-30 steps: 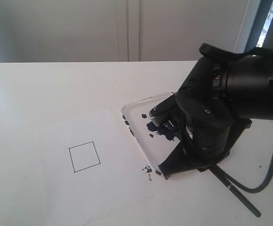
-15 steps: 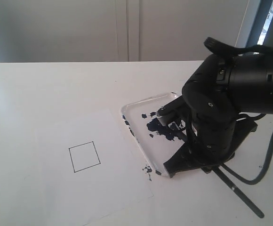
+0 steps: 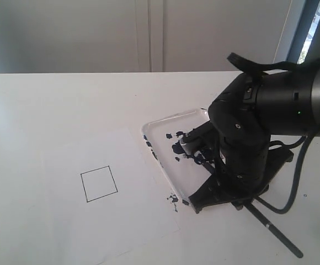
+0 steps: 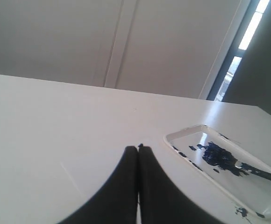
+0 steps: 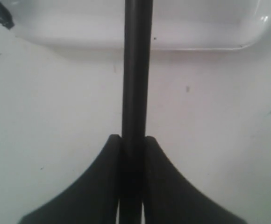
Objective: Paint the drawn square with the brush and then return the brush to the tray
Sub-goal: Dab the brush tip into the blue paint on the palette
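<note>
Right gripper [image 5: 133, 140] clamps the brush [image 5: 136, 70] beside the near-right edge of the tray [image 3: 171, 117]; left gripper [image 4: 138, 148] pinched closed on nothing; square [image 3: 99, 183] unobstructed at left.

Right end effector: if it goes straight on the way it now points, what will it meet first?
Probably the white table top beside the shallow clear-white plastic tray, below the thin black brush it grips.
</note>
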You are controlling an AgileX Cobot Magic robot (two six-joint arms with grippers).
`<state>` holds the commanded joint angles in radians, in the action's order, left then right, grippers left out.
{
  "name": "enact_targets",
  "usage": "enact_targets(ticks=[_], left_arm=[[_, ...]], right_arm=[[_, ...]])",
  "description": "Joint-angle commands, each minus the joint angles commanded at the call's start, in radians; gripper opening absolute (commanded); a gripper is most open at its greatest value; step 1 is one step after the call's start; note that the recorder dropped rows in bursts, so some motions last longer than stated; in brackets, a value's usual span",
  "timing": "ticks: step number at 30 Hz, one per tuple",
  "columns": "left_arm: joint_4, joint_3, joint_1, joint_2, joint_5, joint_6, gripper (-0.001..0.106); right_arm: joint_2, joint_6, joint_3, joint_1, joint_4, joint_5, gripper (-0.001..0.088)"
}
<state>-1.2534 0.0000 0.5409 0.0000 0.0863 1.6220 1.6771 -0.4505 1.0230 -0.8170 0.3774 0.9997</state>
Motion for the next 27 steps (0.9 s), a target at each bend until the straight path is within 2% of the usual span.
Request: enact_targets(ticks=[6, 11, 15, 18, 21, 27], left_arm=[[0.000, 0.000, 0.000, 0.000, 0.088, 0.000, 0.000], [0.005, 0.000, 0.000, 0.000, 0.116, 0.000, 0.000], [0.005, 0.000, 0.000, 0.000, 0.144, 0.000, 0.000], [0.005, 0.000, 0.000, 0.000, 0.146, 0.000, 0.000], [0.005, 0.000, 0.000, 0.000, 0.129, 0.045, 0.000], [0.005, 0.000, 0.000, 0.000, -0.001, 0.152, 0.000]], right_arm=[[0.000, -0.024, 0.000, 0.023, 0.029, 0.017, 0.0000], [0.000, 0.030, 0.000, 0.027, -0.048, 0.003, 0.0000], [0.000, 0.121, 0.000, 0.027, -0.162, -0.034, 0.0000], [0.000, 0.138, 0.000, 0.027, -0.176, -0.057, 0.0000], [0.000, 0.131, 0.000, 0.030, -0.148, -0.064, 0.0000], [0.000, 0.027, 0.000, 0.030, -0.039, -0.057, 0.0000]])
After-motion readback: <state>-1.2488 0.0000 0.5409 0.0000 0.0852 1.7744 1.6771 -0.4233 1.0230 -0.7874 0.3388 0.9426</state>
